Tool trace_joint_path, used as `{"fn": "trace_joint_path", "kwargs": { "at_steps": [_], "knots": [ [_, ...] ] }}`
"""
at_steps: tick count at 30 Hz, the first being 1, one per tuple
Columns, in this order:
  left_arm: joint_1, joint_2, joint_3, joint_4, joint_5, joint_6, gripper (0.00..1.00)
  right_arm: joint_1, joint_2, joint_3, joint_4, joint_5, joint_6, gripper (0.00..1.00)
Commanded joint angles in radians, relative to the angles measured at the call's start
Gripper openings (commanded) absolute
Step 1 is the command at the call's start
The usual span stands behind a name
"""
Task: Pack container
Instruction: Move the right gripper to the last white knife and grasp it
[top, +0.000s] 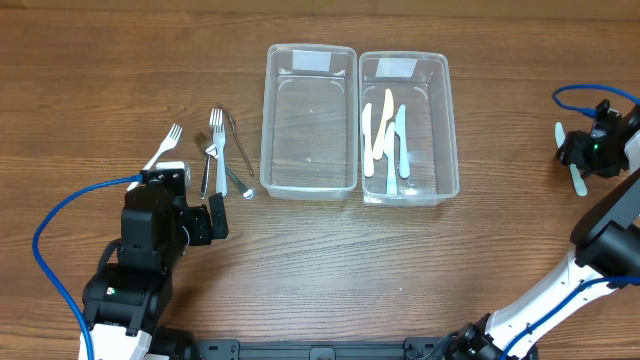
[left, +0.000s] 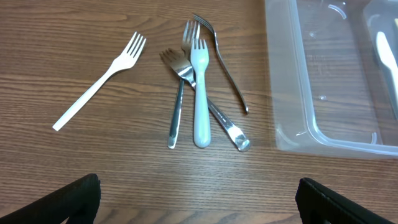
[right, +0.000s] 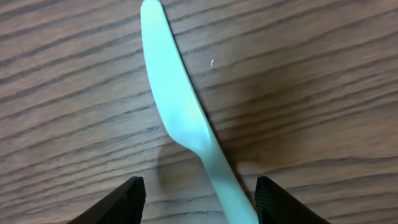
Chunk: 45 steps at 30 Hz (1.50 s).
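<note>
Right gripper (right: 200, 193) sits low over the wood table (top: 500, 260) w/ jaws spread, one finger (right: 127, 202) on each side of a pale green plastic knife (right: 183, 118). Gap is wider than the handle and neither pad seems to touch it, so nothing is gripped. Knife lies flat, blade end pointing away from my wrist cam. All this is well to the right of the empty clear tub (top: 309, 120), past the second tub (top: 445, 150), which stands right against the empty tub's right wall. That second tub holds several plastic knives (top: 388, 135), cream and pale blue, lying roughly lengthwise. My left gripper (left: 198, 186) is also wide open, holding nothing, fingers only just showing at the bottom corners of the left wrist view; it hovers left of the empty tub and nearer my base. Forks lie on the table just left of the empty tub: a pale blue plastic fork (left: 200, 93) across a bunch of three metal forks (left: 176, 99), touching them. Further left of the tub, apart from the bunch, a white plastic fork (left: 99, 81) lies at a slant.
</note>
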Motion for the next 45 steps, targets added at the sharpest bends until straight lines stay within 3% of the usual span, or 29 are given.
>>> {"fn": "trace_joint_path", "kwargs": {
  "at_steps": [1, 7, 14, 24, 32, 38, 45],
  "knots": [
    [0.004, 0.002, 0.026, 0.002, -0.003, 0.019, 1.00, 0.003, 0.025, -0.010, -0.002, -0.034, 0.009, 0.58],
    [0.004, 0.002, 0.026, 0.002, -0.003, 0.019, 1.00, 0.003, 0.025, -0.064, 0.029, -0.035, 0.008, 0.58],
    [0.004, 0.002, 0.026, 0.002, -0.003, 0.019, 1.00, 0.003, 0.025, -0.079, 0.016, -0.017, 0.059, 0.44],
    [0.004, 0.002, 0.026, 0.002, -0.003, 0.019, 1.00, 0.003, 0.025, -0.079, -0.049, 0.108, 0.246, 0.04],
    [0.004, 0.002, 0.026, 0.002, -0.003, 0.019, 1.00, 0.003, 0.023, -0.078, -0.114, 0.094, 0.347, 0.04],
    [0.004, 0.002, 0.026, 0.002, -0.003, 0.019, 1.00, 0.004, -0.019, -0.078, -0.126, -0.050, 0.350, 0.04],
    [0.004, 0.002, 0.026, 0.002, -0.003, 0.019, 1.00, 0.014, -0.047, -0.078, -0.141, -0.058, 0.353, 0.04]
  ]
}}
